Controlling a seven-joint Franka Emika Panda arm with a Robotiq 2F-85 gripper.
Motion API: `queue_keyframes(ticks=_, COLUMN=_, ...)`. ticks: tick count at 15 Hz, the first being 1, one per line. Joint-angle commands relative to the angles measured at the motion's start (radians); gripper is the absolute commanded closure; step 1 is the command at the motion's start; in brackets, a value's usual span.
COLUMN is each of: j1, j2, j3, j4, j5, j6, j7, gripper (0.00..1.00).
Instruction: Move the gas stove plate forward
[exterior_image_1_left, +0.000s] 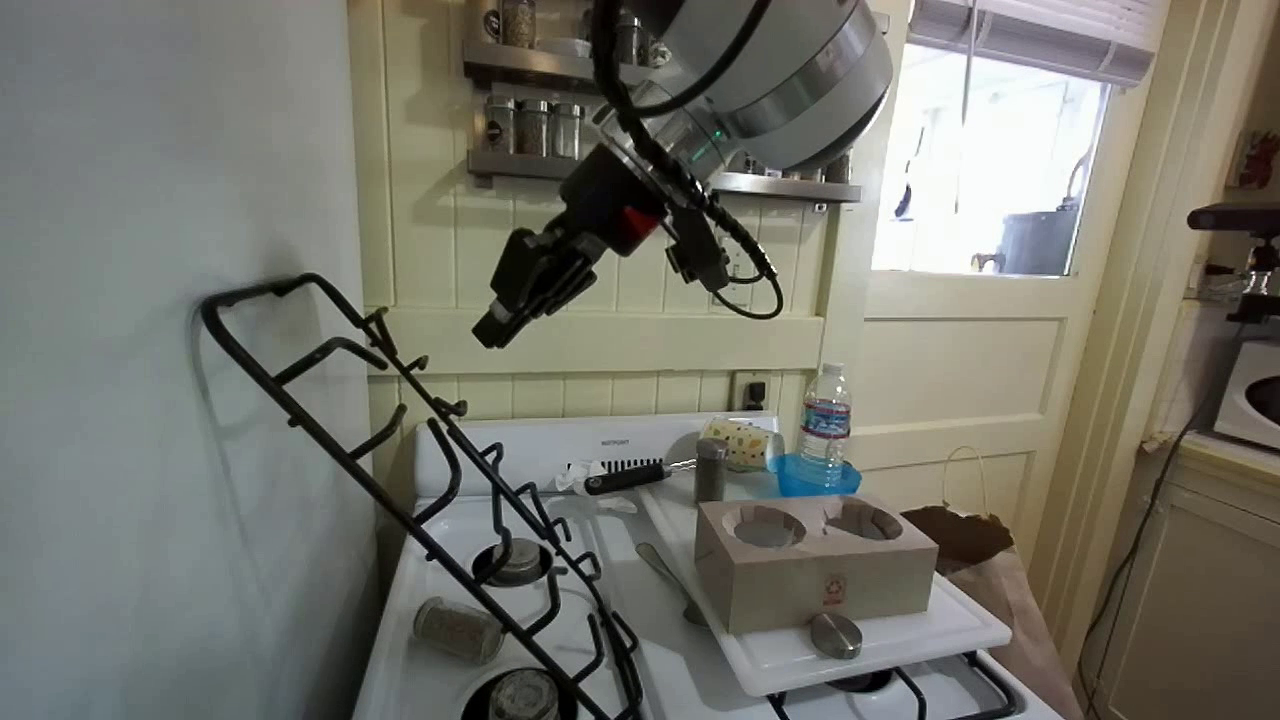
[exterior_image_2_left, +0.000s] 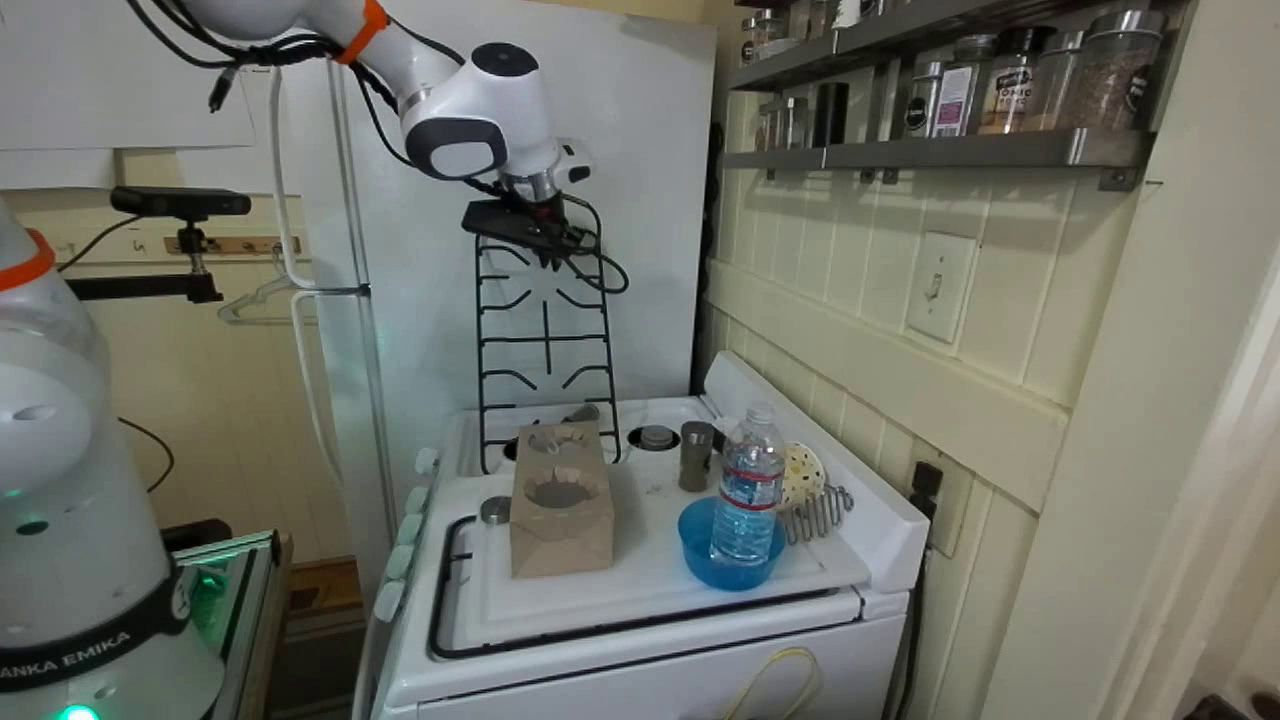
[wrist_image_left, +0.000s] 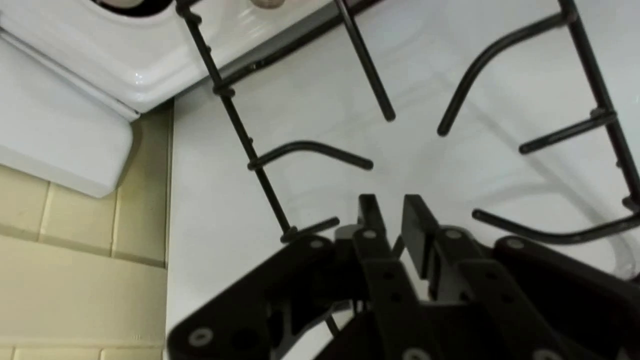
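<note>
Pincer (wrist_image_left: 391, 207) abv white stovetop (exterior_image_1_left: 675, 675); stove plate (exterior_image_2_left: 547, 339) leans twd fridge (exterior_image_2_left: 660, 250).

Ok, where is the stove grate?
At left in an exterior view, the stove grate slants up from the stovetop toward the fridge, left of the grey-brown block.

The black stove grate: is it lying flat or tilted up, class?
Tilted up: in both exterior views the black stove grate rises steeply from the stove toward the fridge. Whether its upper end touches, I cannot tell.
</note>
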Motion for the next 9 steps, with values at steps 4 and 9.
queue_keyframes(ticks=4, j1=-0.010, j2=0.075, j3=-0.032, j4=-0.112, j5=-0.124, j6=0.002, j7=-0.072, gripper=0.27)
queue_keyframes(ticks=9, j1=-0.017, j2=0.094, j3=-0.028, j4=-0.108, j5=-0.108, j6=-0.016, j7=-0.062, gripper=0.14)
